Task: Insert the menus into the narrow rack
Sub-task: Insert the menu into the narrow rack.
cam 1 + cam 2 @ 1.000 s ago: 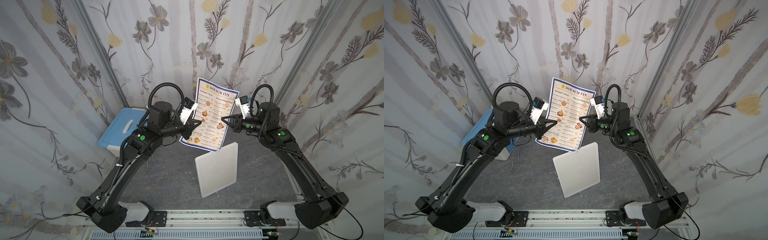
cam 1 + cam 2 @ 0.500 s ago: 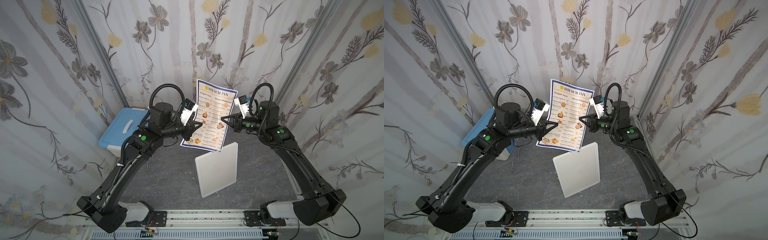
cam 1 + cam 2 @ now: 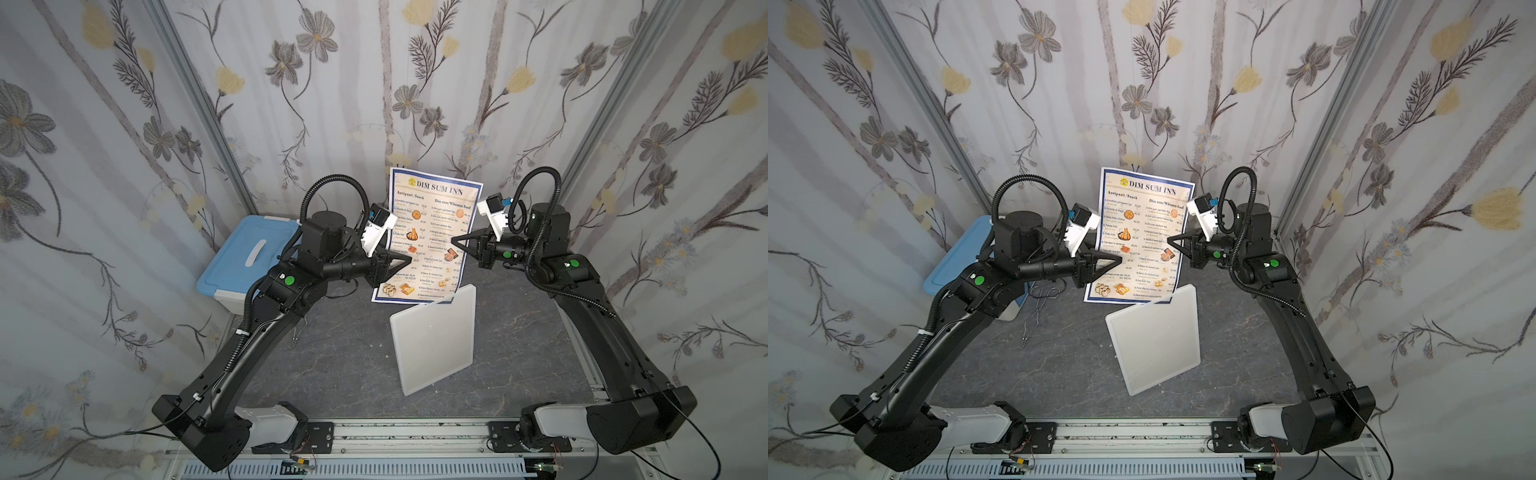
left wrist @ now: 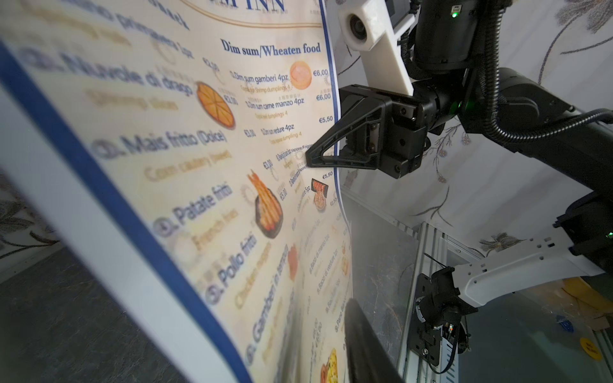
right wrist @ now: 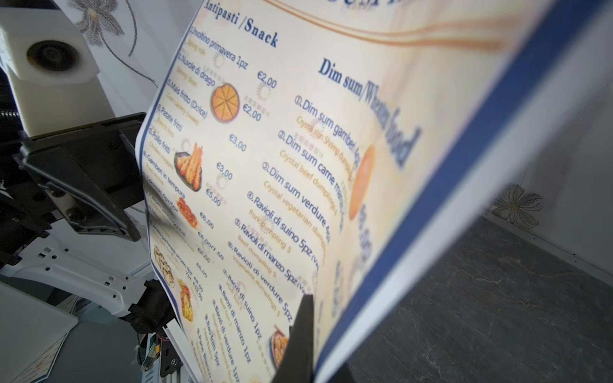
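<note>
The menu (image 3: 432,224) (image 3: 1142,232), a cream sheet with a blue border headed "DIM SUM INN", hangs upright in the air between both arms. Its lower right corner dips behind the top edge of the narrow rack (image 3: 434,340) (image 3: 1154,340), a thin white upright sleeve on the dark floor. My right gripper (image 3: 454,240) (image 4: 308,159) is shut on the menu's right edge. At the left edge, my left gripper (image 3: 409,261) (image 5: 134,237) stands slightly open. Its near finger (image 4: 361,338) is just off the sheet (image 4: 199,132), and the far finger is hidden behind it.
A white box with a blue lid (image 3: 249,253) sits at the back left, beside the left arm. Thin wire tongs (image 3: 1034,316) lie on the floor in front of it. Flowered curtain walls close in three sides, and the mounting rail (image 3: 415,432) runs along the front.
The left gripper's jaws have parted at the menu's left edge. The right gripper keeps its hold. The sheet sank slightly and now stays nearly still above the rack.
</note>
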